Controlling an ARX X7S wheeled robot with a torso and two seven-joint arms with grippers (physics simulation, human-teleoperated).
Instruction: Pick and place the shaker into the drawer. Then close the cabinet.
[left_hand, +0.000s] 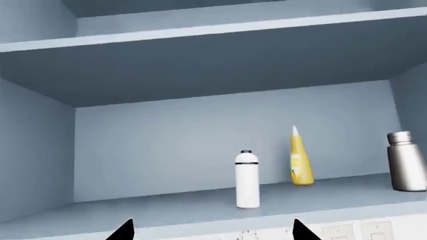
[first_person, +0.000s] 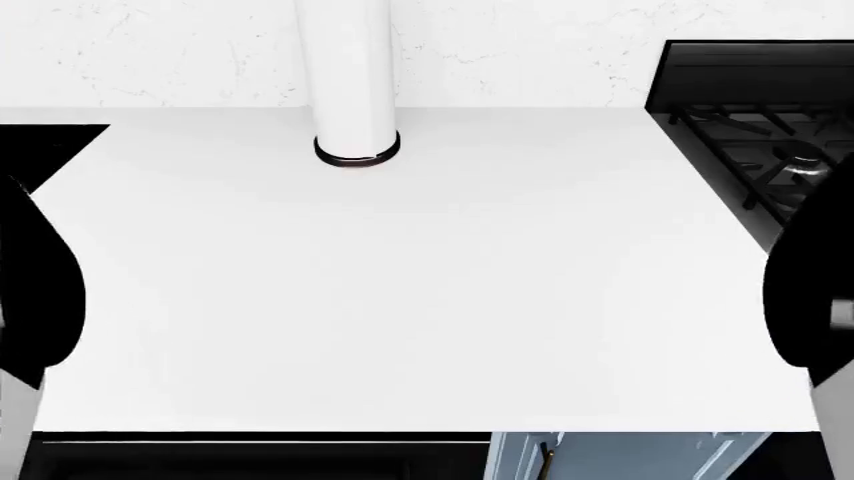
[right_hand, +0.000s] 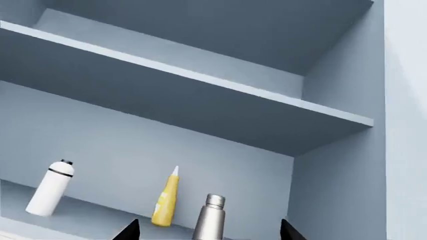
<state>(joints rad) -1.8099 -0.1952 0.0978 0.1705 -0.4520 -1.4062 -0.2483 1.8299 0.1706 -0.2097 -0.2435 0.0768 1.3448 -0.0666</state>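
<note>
Left gripper (left_hand: 213, 232) spread wide, holding nothing; open shelf (left_hand: 200, 207) carries white bottle (left_hand: 247, 180), yellow squeeze bottle (left_hand: 300, 160), then steel shaker (left_hand: 407, 162) upright nearest the side wall; white counter (first_person: 427, 300) with white cylinder (first_person: 350, 80) at 11 o'clock, stove (first_person: 761, 130) at 2 o'clock; right gripper (right_hand: 208, 232) likewise spread, empty.
</note>
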